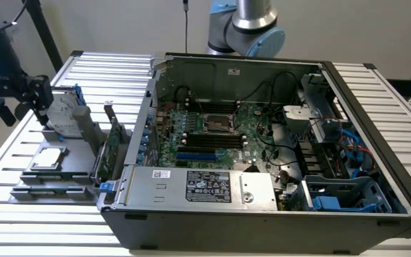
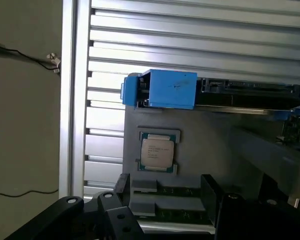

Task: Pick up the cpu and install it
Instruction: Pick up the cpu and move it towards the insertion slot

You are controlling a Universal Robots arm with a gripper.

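Note:
The cpu (image 1: 48,158) (image 2: 157,152), a small square chip with a shiny metal top, lies flat in a recess of the grey fixture (image 1: 77,155) at the exterior view's left, outside the computer case. My black gripper (image 1: 27,99) (image 2: 165,200) hovers above and beside the fixture, apart from the cpu, open with nothing between its fingers (image 2: 122,187). Inside the open case, the black-framed socket (image 1: 218,124) sits in the middle of the green motherboard (image 1: 252,120).
A hard drive with blue brackets (image 1: 62,110) (image 2: 167,89) stands upright in the fixture just past the cpu. Memory sticks (image 1: 48,184) lie in slots at the fixture's near end. The case walls (image 1: 137,128), cables and power supply (image 1: 198,187) surround the motherboard on the slatted table (image 1: 105,69).

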